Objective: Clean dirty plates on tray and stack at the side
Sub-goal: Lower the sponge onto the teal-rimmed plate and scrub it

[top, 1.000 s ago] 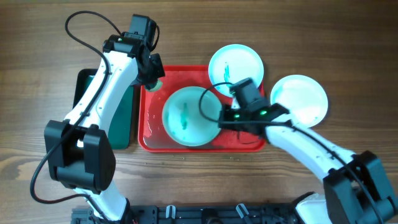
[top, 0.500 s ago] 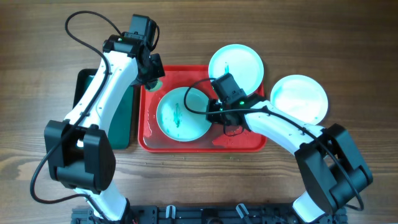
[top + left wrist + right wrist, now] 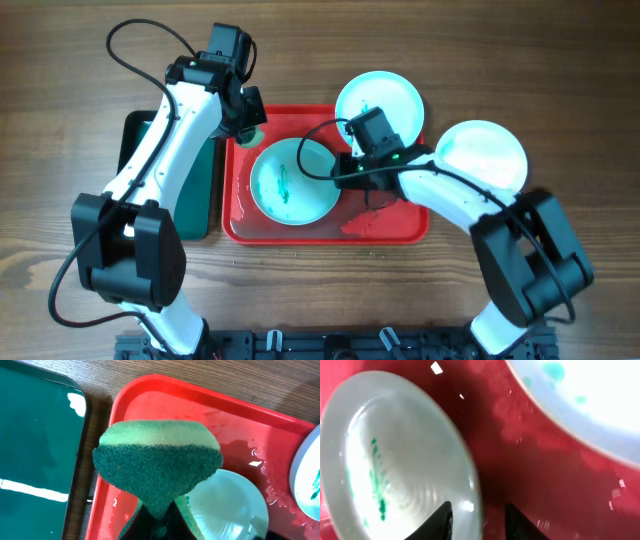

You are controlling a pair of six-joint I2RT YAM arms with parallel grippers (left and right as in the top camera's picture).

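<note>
Bare tray (image 3: 385,228) strip beside the scribbled plate (image 3: 293,181) (right arm (image 3: 450,195) overhead)

A: Do both arms look alike?
B: Yes; the left arm (image 3: 175,120) and the right arm (image 3: 450,195) have white rounded links and bulky black joints; a thin black cable (image 3: 109,40) loops out behind the left gripper (image 3: 245,120).
A: Any markings?
B: A small green light (image 3: 390,157) glows just behind the right gripper (image 3: 479,506); its fingers (image 3: 520,522) are black wedges.
</note>
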